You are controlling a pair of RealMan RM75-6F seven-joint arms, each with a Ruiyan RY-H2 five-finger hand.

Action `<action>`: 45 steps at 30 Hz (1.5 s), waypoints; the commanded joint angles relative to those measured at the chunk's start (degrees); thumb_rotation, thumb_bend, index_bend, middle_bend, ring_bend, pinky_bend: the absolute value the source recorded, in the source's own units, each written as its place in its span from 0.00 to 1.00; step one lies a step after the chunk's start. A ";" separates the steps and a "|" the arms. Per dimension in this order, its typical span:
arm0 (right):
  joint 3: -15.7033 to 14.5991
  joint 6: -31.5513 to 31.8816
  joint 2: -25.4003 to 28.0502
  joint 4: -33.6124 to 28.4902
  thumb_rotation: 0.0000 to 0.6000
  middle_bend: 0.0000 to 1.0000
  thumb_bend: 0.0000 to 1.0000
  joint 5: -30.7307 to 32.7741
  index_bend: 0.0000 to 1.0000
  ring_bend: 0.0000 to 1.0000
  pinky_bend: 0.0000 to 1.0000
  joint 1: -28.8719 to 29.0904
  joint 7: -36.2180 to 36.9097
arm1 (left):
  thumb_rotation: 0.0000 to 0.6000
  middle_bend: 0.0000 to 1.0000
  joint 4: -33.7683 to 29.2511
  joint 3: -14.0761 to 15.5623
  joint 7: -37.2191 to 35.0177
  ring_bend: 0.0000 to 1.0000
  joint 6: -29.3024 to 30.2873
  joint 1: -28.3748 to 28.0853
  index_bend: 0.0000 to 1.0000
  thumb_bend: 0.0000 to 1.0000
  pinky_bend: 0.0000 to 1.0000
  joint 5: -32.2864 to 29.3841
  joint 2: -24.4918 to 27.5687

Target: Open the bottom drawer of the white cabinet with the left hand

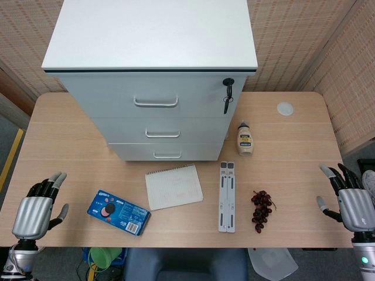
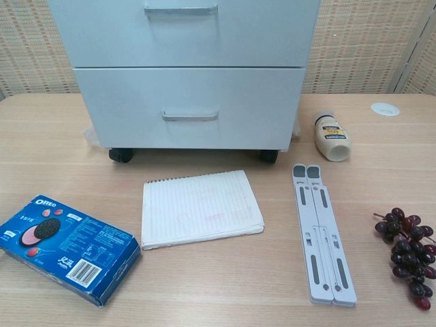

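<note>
A white cabinet with three drawers stands on black castors at the back middle of the table. Its bottom drawer is closed, with a silver bar handle across its front; in the head view the same handle sits lowest. My left hand hovers at the table's front left corner, fingers spread, holding nothing, far from the drawer. At the front right edge my right hand is also open and empty. Neither hand appears in the chest view.
In front of the cabinet lie a blue Oreo box, a spiral notepad, a folded grey stand and dark grapes. A small bottle lies right of the cabinet. A key hangs in the top lock.
</note>
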 commanded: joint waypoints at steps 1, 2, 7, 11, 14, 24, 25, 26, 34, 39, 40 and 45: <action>0.03 0.10 0.04 -0.09 1.00 0.17 0.33 0.02 0.10 0.08 0.10 -0.04 -0.13 | 1.00 0.13 0.04 0.00 -0.05 0.18 -0.11 -0.05 0.09 0.36 0.23 0.01 0.02; 0.03 0.11 0.05 -0.14 1.00 0.17 0.33 0.00 0.10 0.08 0.10 -0.04 -0.14 | 1.00 0.13 0.06 -0.01 -0.08 0.18 -0.15 -0.08 0.09 0.36 0.23 0.00 0.04; -0.09 0.22 0.15 -0.31 1.00 0.17 0.33 -0.05 0.10 0.08 0.10 -0.19 -0.28 | 1.00 0.13 0.27 0.10 -0.59 0.18 -0.42 -0.21 0.09 0.36 0.23 0.33 0.28; 0.01 0.59 0.25 -0.51 1.00 0.17 0.33 -0.10 0.10 0.08 0.10 -0.31 -0.37 | 1.00 0.13 0.33 -0.05 -1.86 0.18 -0.71 -0.64 0.10 0.36 0.23 1.04 0.65; 0.03 0.65 0.31 -0.57 1.00 0.17 0.33 -0.08 0.10 0.08 0.10 -0.35 -0.49 | 1.00 0.13 0.56 -0.29 -3.04 0.19 -1.09 -1.26 0.11 0.36 0.23 1.92 1.04; 0.37 0.45 0.75 -1.08 1.00 0.17 0.33 -0.64 0.10 0.08 0.10 0.28 -0.96 | 1.00 0.63 0.59 -1.86 -13.51 0.67 -5.50 -6.64 0.24 0.36 0.80 6.73 3.11; 0.44 0.43 0.83 -1.15 1.00 0.17 0.33 -0.71 0.10 0.08 0.10 0.37 -1.03 | 1.00 0.73 0.46 -1.97 -14.11 0.75 -6.74 -7.50 0.25 0.36 0.86 6.79 3.47; 0.55 0.39 0.95 -1.23 1.00 0.17 0.33 -0.74 0.10 0.08 0.10 0.50 -1.17 | 1.00 0.80 0.14 -2.17 -14.72 0.81 -8.52 -8.69 0.25 0.37 0.91 6.71 3.96; 1.11 0.05 1.70 -2.04 1.00 0.17 0.33 -0.58 0.10 0.08 0.10 1.14 -2.00 | 1.00 0.96 0.90 -4.97 -17.22 0.96 -17.95 -16.75 0.27 0.53 1.00 4.94 1.81; 1.00 -0.20 1.92 -2.29 1.00 0.17 0.33 -0.30 0.10 0.08 0.10 1.14 -2.25 | 1.00 1.00 2.93 -6.95 -17.07 1.00 -23.27 -21.54 0.25 0.66 1.00 1.40 -1.92; 0.98 -0.28 1.92 -2.28 1.00 0.17 0.33 -0.18 0.10 0.08 0.10 1.12 -2.24 | 1.00 1.00 3.23 -7.24 -16.68 1.00 -23.94 -22.24 0.23 0.67 1.00 0.79 -2.62; 0.90 -0.59 1.70 -1.90 1.00 0.17 0.33 0.29 0.10 0.08 0.10 1.08 -2.01 | 1.00 1.00 4.50 -8.66 -13.61 1.00 -26.69 -25.41 0.20 0.70 1.00 -3.58 -6.79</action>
